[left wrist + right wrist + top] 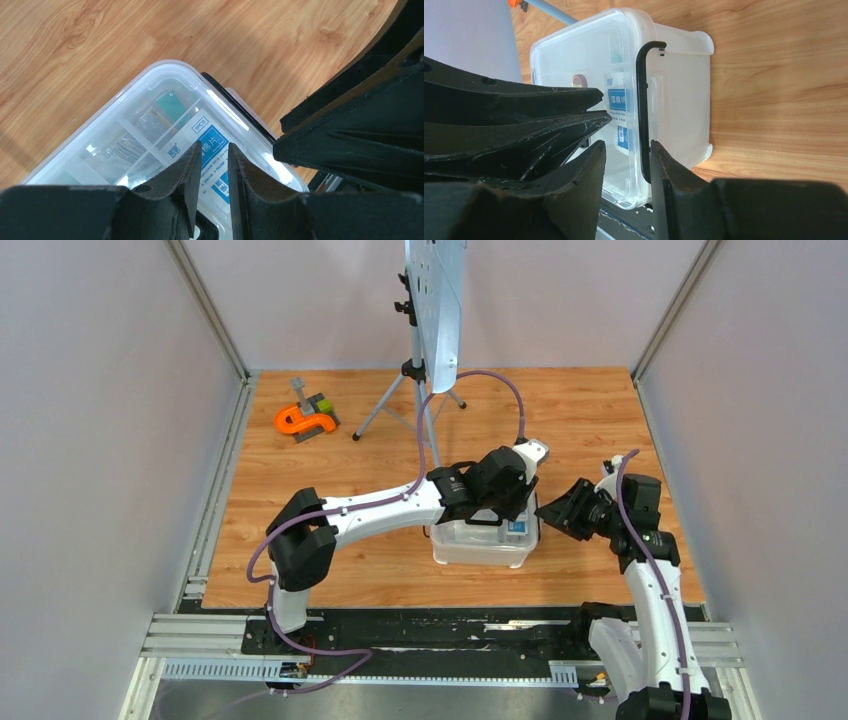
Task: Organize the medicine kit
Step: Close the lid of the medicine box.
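Medicine kit [480, 545] sits upright on the worktop [350, 570], lid [165, 75] on and facing up. Its long axis runs left-right, with the short clipped end toward your right arm. Left end effector [215, 150] hangs just above the lid, jaws a narrow gap apart, gripping nothing; likely there to steady the kit. Right end effector [626, 145] is beside that short end, jaws parted with the black clip [642, 100] lined up in the gap, not squeezed; looks like clip work
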Available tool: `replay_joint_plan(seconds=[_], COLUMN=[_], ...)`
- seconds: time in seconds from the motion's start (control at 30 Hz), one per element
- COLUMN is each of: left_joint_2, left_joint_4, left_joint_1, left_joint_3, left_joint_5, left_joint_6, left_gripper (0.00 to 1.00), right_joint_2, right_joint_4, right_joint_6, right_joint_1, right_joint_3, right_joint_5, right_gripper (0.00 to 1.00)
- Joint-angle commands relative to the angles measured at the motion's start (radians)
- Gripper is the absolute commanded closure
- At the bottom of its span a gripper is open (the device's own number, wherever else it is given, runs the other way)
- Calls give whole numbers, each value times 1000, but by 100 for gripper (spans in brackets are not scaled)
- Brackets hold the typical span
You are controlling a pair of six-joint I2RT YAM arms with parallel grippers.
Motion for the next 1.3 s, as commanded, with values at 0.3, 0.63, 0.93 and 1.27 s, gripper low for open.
replay_joint_plan(seconds=[0.3, 0.63, 0.93, 1.27], left_joint_2=[-46, -148, -258, -232], left_joint_4=[-209, -245, -253, -196], left_joint_1=[-11, -35, -36, -50], left_joint_3=[-69, -103, -222, -177], left_joint_5=[20, -9, -59, -16], left_joint_6=[15, 22, -29, -1], left_gripper=[65, 64, 64, 59], right_joint_2=[3, 70, 93, 64], right_joint_4=[18, 105, 123, 114], right_joint_6=[15, 28, 21, 34], right_joint_1=[4, 19, 53, 53], right_joint_3=[38, -7, -17, 3], right_joint_5=[75, 35, 53, 102], right_gripper=[97, 100, 100, 100])
